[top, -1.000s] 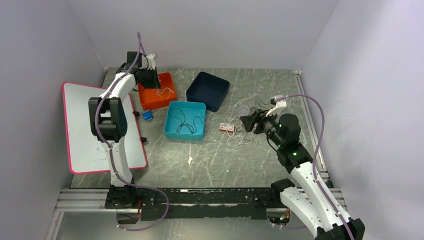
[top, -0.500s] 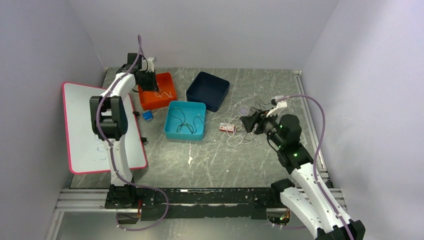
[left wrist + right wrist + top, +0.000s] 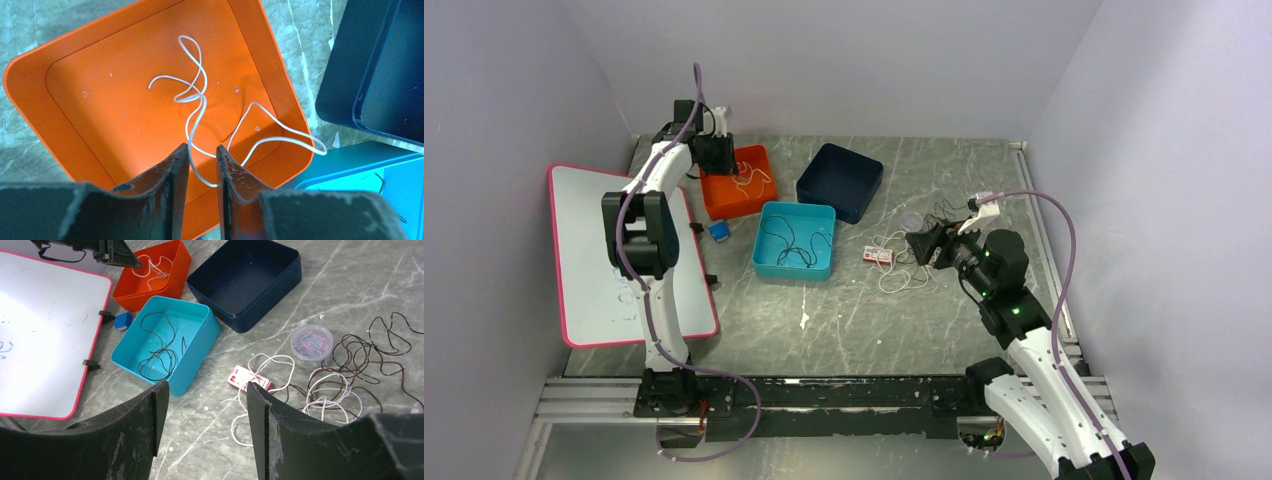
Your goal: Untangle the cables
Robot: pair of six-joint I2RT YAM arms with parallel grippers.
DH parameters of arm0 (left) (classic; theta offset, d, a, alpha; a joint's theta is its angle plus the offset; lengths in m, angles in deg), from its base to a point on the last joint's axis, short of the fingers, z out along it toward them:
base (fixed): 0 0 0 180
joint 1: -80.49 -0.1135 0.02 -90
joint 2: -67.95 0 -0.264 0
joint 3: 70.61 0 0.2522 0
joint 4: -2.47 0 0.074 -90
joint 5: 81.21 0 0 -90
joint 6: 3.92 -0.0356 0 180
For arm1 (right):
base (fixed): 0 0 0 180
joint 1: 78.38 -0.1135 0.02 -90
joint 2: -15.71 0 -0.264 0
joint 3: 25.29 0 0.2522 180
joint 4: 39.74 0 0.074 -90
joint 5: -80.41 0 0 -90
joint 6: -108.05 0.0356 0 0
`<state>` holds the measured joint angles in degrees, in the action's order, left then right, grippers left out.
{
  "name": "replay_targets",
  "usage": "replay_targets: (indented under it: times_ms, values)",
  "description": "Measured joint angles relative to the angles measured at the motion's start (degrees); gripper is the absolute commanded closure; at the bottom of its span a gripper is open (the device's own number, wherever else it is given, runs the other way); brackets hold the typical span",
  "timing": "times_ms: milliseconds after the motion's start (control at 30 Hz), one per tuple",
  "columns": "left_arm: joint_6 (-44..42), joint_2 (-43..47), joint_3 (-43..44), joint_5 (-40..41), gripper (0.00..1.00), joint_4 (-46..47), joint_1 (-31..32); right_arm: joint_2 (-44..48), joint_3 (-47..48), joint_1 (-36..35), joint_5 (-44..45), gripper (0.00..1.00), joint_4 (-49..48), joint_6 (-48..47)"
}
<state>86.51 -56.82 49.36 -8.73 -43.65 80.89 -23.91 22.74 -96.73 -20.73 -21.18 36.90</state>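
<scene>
A tangle of white cable (image 3: 325, 390) and brown cable (image 3: 370, 350) lies on the table at the right (image 3: 904, 262). My right gripper (image 3: 205, 385) is open and empty, held above the tangle (image 3: 921, 243). My left gripper (image 3: 201, 147) hovers over the orange tray (image 3: 30, 100), also seen at the back left (image 3: 714, 152). Its jaws stand a little apart. A loose white cable (image 3: 192, 97) lies in the tray; one end runs up between the jaws, ungripped. A black cable (image 3: 157, 357) lies in the teal tray (image 3: 200, 340).
A navy tray (image 3: 864, 165) stands behind the teal tray (image 3: 796, 207). A clear tub of paper clips (image 3: 312, 340) and a small red-and-white box (image 3: 247, 379) sit by the tangle. A pink-edged whiteboard (image 3: 614, 250) and a blue eraser (image 3: 718, 231) are at the left.
My left gripper has shifted only slightly over the orange tray. The right arm has barely moved.
</scene>
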Motion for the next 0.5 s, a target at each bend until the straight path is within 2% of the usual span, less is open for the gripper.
replay_targets:
  times_ms: [200, 267, 500]
  values:
    - [0.26, 0.15, -1.09, 0.55, 0.58, 0.87, -0.02, -0.02, 0.00, 0.00, -0.02, 0.38, 0.09, 0.00]
    - [0.42, 0.55, -1.95, 0.76, 0.46, 0.96, -0.04, -0.02, 0.00, 0.00, -0.02, 0.38, 0.11, 0.02]
    - [0.63, 5.51, -4.85, 2.36, 0.32, 1.51, -0.28, -0.22, 0.00, 0.00, -0.04, 0.38, 0.07, 0.13]
